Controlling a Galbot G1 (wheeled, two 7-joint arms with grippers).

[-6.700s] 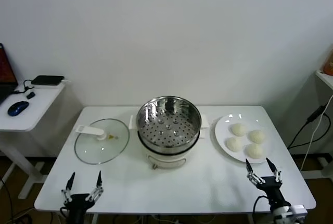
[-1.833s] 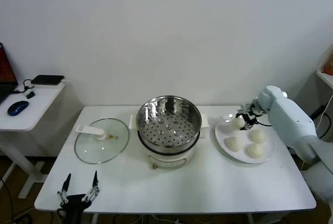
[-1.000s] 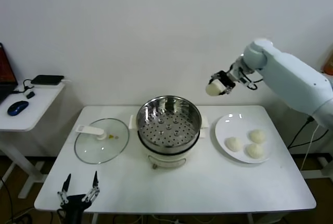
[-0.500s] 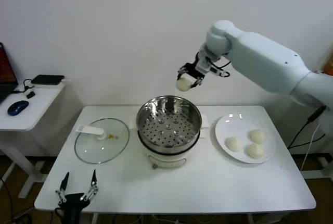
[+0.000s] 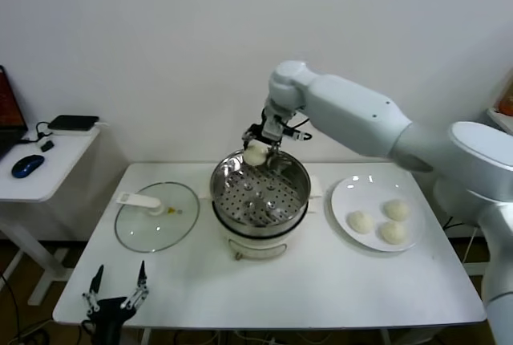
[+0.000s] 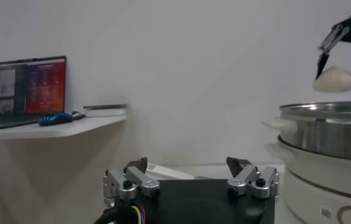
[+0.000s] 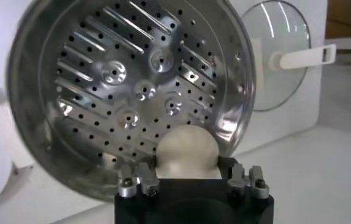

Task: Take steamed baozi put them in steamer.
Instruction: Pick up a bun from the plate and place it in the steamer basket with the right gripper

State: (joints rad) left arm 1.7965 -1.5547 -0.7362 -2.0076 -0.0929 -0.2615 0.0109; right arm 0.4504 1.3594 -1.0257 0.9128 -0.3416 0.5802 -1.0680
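Right now one baozi [image 5: 256, 155] hangs clenched in the right tool [image 5: 260, 143] above the steamer's [image 5: 260, 191] far rim, held clear so it can drop onto the perforated tray. Three more wait on the white plate [image 5: 346, 197]. Down at the bench's [image 5: 321, 281] near edge, the left tool [image 5: 113, 290] idles, fingers spread.

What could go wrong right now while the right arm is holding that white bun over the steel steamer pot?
The right gripper holds the round cream-white bun above the far rim of the shiny stainless-steel steamer, not its centre; released here, it might strike the rim and roll onto the white table. The bun is soft, so a tight pinch could dent it. The left gripper waits open at the table's near edge.
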